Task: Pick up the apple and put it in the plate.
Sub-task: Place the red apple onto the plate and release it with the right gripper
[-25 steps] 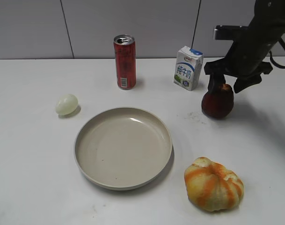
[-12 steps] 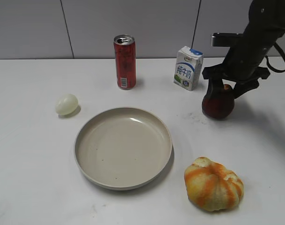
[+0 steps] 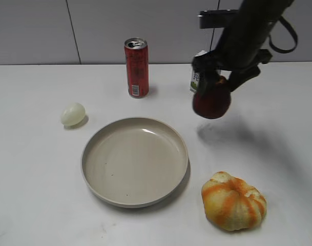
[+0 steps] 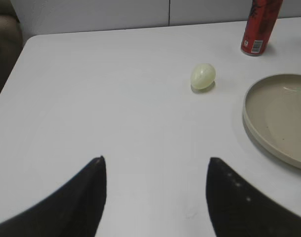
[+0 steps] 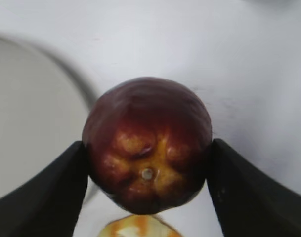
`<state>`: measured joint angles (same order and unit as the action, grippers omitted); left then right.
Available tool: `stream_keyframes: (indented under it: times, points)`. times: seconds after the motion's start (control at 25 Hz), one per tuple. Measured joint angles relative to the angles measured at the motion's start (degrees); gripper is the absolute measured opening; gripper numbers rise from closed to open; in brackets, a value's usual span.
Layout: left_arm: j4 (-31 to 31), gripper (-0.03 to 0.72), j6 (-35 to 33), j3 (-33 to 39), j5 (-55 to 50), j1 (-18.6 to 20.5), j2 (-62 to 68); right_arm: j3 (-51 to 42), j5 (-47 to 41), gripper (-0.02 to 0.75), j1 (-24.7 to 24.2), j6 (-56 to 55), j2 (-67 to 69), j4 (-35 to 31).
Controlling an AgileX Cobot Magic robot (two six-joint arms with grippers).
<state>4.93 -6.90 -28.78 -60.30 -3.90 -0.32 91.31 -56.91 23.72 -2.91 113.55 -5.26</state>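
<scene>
The right end effector (image 3: 213, 84) is clamped on the apple (image 3: 211, 101), one finger on each side, holding it up off the bench (image 3: 33, 169) just past the plate (image 3: 134, 161)'s far-right rim, and in the wrist view the yellowish dimple faces straight at the camera, so its long axis runs pretty much along the fingers. The left end effector (image 4: 155, 190) sits spread apart over bare bench on the plate's left side, holding nothing.

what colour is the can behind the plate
Red, with a silver top; the can shows best in the exterior view.
</scene>
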Motion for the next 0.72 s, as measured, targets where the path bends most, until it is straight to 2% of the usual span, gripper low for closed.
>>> stream_keyframes:
  times: [0.24,0.36,0.72]
  points:
    - [0.0,0.487,0.0,0.0,0.0,0.0,0.0,0.0,6.1,0.566,13.3,0.1,0.7,-0.6]
    - [0.0,0.487,0.0,0.0,0.0,0.0,0.0,0.0,7.8,0.566,17.3,-0.2,2.7,-1.1]
    - [0.0,0.487,0.0,0.0,0.0,0.0,0.0,0.3,6.8,0.576,18.7,-0.6,9.5,-1.1]
